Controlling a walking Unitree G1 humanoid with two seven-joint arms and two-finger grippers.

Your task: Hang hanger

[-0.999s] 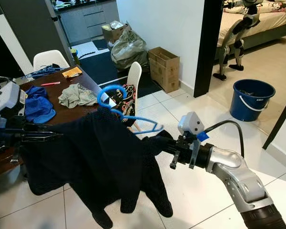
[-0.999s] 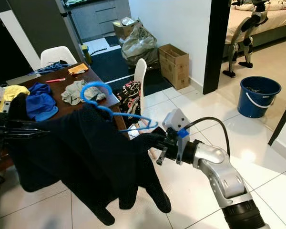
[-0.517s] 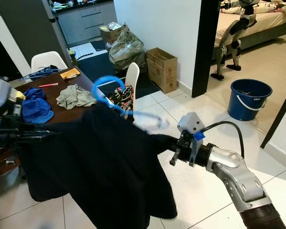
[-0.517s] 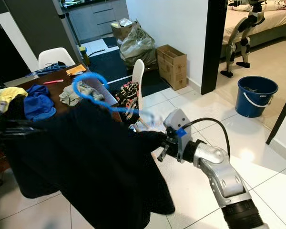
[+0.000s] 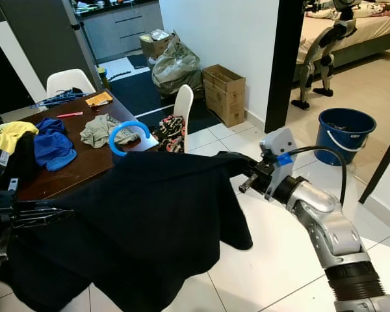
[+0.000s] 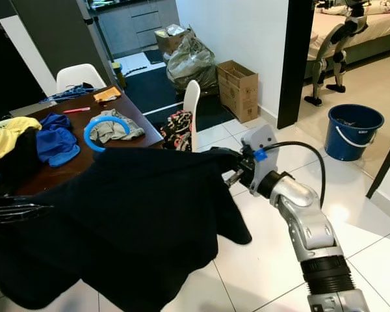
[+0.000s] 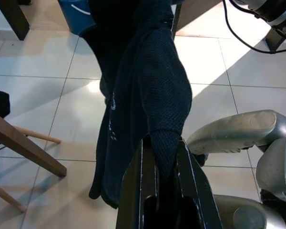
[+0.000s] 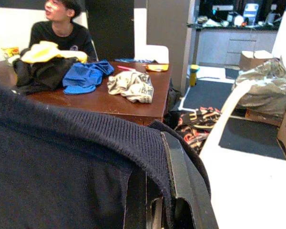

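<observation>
Beside the wooden table (image 5: 84, 170), left gripper (image 7: 162, 157) and right gripper (image 5: 247, 177) each pinch an edge of the dark sweater (image 5: 143, 221), stretching it flat between them. Blue hanger (image 5: 125, 133) sits inside, hook poking out at the collar, likely to seat the garment before hanging.
</observation>
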